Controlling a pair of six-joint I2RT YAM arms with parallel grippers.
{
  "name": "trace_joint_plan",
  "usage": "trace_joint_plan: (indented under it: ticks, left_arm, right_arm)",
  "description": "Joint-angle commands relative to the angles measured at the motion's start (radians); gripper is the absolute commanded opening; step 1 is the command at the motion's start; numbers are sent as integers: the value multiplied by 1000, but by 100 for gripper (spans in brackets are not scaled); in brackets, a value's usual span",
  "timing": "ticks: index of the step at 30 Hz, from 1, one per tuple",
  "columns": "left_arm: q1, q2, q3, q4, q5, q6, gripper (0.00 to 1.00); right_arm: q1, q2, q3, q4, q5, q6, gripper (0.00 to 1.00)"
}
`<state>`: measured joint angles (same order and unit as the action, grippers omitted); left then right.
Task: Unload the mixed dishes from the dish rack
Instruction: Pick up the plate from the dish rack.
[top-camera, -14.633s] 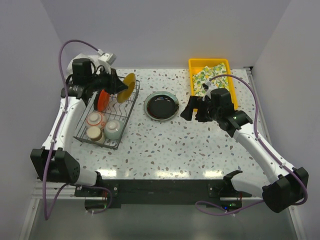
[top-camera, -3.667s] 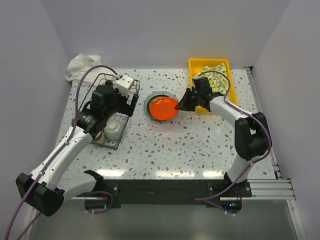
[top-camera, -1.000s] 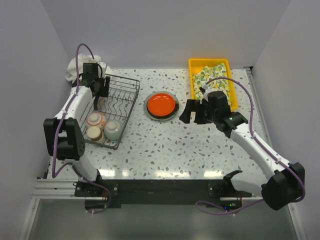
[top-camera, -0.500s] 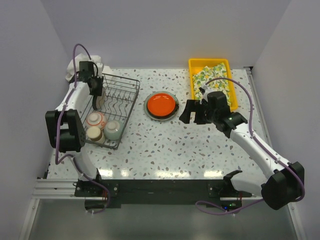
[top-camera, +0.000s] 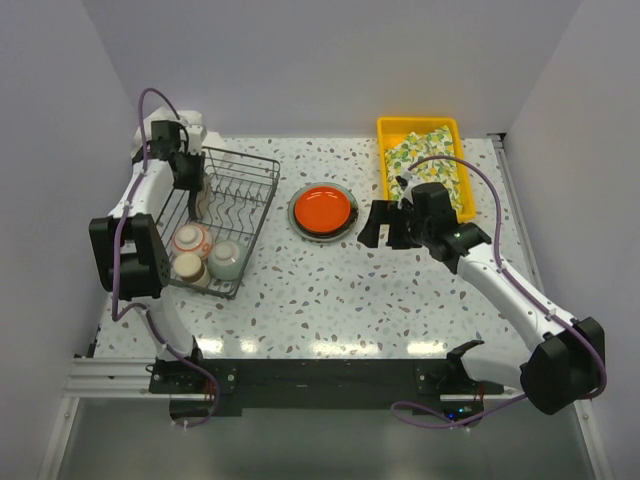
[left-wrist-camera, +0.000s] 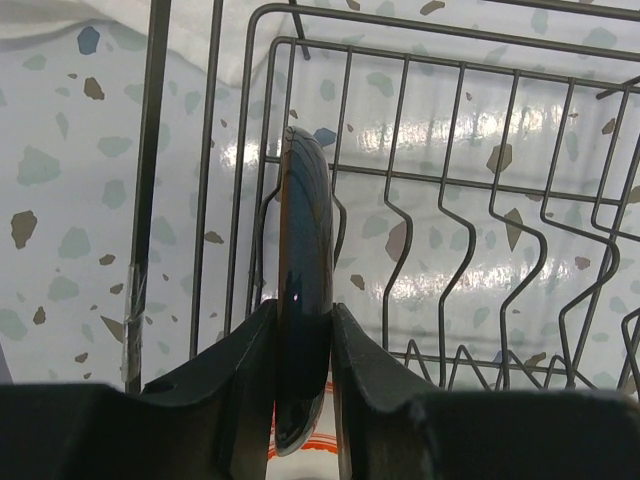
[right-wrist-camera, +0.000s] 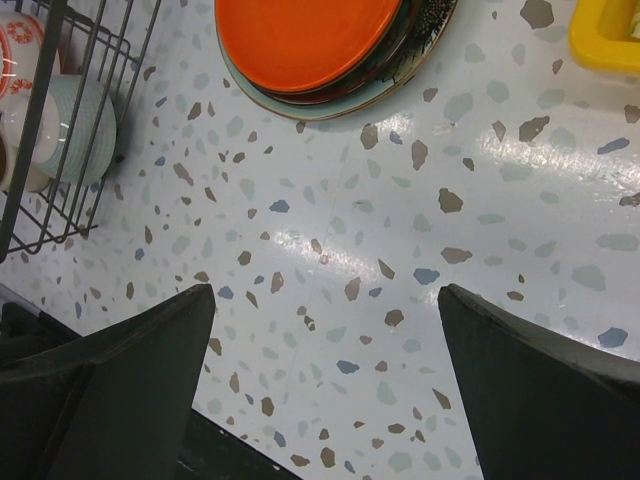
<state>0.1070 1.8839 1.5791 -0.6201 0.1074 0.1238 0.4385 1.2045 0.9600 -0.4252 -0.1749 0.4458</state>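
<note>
One dark plate (left-wrist-camera: 305, 220), upright in the dish rack (left-wrist-camera: 400, 176), sits clamped in the left tool (left-wrist-camera: 303, 312); right tool (right-wrist-camera: 325, 290) spread apart above the table (right-wrist-camera: 400, 230).

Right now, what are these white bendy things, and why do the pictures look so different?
They are two robot arms on a table. One picture looks down from above; the other two come from cameras on the wrists. The left end effector pinches a dark plate on edge in the dish rack. The right end effector is open, holding nothing. Beside the rack, an orange plate tops a stack of plates. A patterned bowl and two cups sit in the rack.
</note>
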Motion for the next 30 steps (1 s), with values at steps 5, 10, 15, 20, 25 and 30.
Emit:
trace_joint_plan:
  ticks: [5,10,15,20,25,30]
  left_arm:
    - [19,17,51,-32,97,-10,23]
    - [20,-25,77,-58,89,-10,12]
    - [22,-72,119,-98,95,-10,8]
    - [22,-124,148,-122,87,-9,6]
    - [23,-176,156,-138,86,-13,4]
    - [22,-245,122,-135,139,-23,1]
  right_arm:
    - [3,-5,16,25,-8,-2,98]
    - [5,-11,13,26,-8,-1,98]
    - [3,-14,6,36,-15,8,98]
    - [5,-19,2,40,-24,11,98]
    - [3,-28,-3,43,-32,21,98]
    - [3,-29,-6,49,-44,33,98]
